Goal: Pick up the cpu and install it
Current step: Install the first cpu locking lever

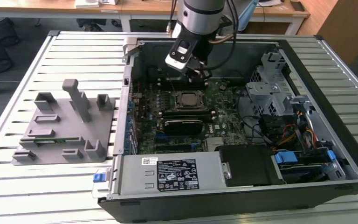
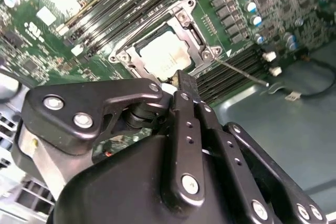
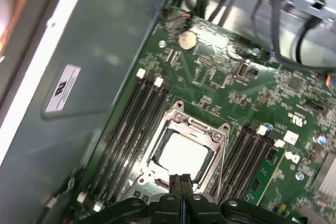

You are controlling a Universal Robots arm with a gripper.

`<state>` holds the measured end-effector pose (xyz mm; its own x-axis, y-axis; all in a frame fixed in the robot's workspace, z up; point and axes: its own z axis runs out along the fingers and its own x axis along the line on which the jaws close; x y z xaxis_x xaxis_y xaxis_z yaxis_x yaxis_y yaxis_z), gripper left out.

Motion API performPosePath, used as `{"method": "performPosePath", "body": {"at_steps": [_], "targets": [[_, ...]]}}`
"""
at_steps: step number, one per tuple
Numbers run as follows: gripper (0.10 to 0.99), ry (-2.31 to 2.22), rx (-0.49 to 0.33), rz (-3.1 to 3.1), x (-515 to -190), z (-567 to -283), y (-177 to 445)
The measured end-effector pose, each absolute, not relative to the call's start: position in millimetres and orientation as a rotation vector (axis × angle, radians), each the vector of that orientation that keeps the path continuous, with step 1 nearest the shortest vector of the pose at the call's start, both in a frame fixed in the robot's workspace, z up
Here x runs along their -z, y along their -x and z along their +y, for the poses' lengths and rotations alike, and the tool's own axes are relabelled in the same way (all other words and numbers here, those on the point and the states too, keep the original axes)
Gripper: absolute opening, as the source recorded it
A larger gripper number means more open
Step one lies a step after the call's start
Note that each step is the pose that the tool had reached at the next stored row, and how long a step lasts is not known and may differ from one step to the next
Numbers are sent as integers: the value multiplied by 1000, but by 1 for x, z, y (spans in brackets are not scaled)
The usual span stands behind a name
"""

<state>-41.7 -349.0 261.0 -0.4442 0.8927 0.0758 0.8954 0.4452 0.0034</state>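
Cpu (image 3: 184, 156) lies flat inside the socket (image 3: 177, 109), in the case's far half, so placing looks done. Gripper (image 2: 185, 80) hangs just over the socket's edge, fingers pressed together, empty. Latching unclear.

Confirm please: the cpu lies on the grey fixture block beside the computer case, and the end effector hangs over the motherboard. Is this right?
No. The cpu is not on the grey fixture block; it sits in the socket frame on the motherboard, as the first wrist view shows. The end effector does hang over the motherboard.
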Motion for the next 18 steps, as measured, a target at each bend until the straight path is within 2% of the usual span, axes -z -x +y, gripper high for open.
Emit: {"method": "performPosePath", "body": {"at_steps": [18], "targets": [[106, 1171, 49, -2840, -256, -349, 42]]}}
